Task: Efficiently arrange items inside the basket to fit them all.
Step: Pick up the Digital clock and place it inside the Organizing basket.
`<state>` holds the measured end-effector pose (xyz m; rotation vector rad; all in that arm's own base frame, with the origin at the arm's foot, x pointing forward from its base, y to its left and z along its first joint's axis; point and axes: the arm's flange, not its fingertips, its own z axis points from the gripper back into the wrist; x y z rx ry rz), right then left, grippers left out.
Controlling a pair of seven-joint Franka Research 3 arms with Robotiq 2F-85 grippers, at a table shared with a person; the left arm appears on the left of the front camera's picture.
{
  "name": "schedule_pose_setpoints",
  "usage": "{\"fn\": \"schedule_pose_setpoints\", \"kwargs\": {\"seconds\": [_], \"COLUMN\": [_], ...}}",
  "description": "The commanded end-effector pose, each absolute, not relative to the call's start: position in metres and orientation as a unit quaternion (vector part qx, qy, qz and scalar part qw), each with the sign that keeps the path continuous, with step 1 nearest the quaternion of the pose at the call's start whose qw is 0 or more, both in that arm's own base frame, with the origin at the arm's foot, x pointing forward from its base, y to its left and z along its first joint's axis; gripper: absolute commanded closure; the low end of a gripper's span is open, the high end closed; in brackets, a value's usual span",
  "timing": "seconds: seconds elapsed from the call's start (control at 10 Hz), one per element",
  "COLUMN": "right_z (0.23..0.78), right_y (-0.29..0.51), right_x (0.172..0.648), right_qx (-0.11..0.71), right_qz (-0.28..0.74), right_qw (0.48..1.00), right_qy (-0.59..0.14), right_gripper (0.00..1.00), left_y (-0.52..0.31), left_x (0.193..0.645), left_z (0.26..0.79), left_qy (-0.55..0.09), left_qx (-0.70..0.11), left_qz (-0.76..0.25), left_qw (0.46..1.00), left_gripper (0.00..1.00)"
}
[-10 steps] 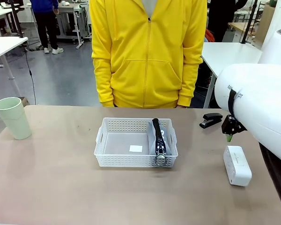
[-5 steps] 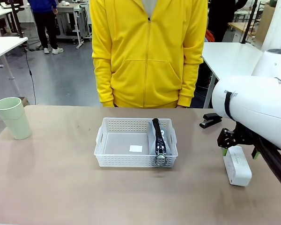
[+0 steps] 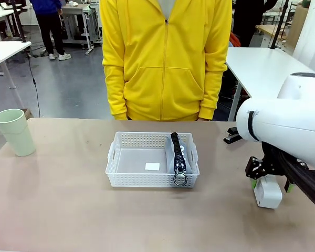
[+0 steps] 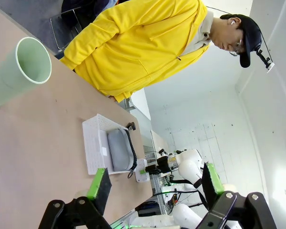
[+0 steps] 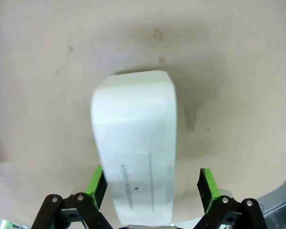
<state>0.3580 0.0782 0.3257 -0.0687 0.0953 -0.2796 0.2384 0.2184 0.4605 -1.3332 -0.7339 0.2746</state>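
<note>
Right gripper [image 5: 152, 188] hangs over the white box [image 5: 133, 133], jaws spread wide, nothing held. The step in hand looks like picking this box up for the basket.

To do it well, I'd judge:
- Centre first. In the right wrist view the box sits closer to one green pad, with a clear gap to the other, so a small sideways shift would even the grip.
- Square the pads to the long sides, since the box lies slightly skewed between them.
- Go low enough to catch the flat walls, not the rounded top edge.

The box lies flat on the table [image 3: 68, 210], its far end between the fingers and its near end reaching beyond them.

Farther off, the basket [image 3: 147, 180] sits mid-table, well apart from the box. The pouch [image 3: 178, 155] stands along one side, leaving the rest of the floor free. The stapler [image 3: 232, 137] lies beyond the box. The cup [image 3: 14, 131] stands upright at the opposite end of the table.

Left gripper [image 4: 155, 181] is spread open and empty, well clear of the table.
</note>
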Motion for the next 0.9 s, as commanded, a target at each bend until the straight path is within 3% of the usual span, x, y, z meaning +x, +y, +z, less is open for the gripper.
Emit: {"fn": "schedule_pose_setpoints", "kwargs": {"seconds": [0.0,0.6,0.8], "right_z": [0.318,0.306,0.308], "right_y": [0.071,0.068,0.069], "right_x": [0.370,0.379,0.379], "right_qx": [-0.034,0.000,0.007], "right_qz": [-0.156,-0.120,-0.115], "right_qw": [0.985,0.991,0.993], "right_qy": [0.060,0.054,0.042], "right_gripper": [0.00,0.00,0.59], "left_y": [0.218,0.218,0.218], "left_x": [0.239,0.239,0.239], "left_z": [0.463,0.463,0.463], "left_qy": [-0.343,-0.343,-0.343], "left_qx": [-0.606,-0.606,-0.606], "left_qz": [0.116,0.116,0.116], "left_qw": [0.708,0.708,0.708], "left_gripper": [0.00,0.00,0.00]}}
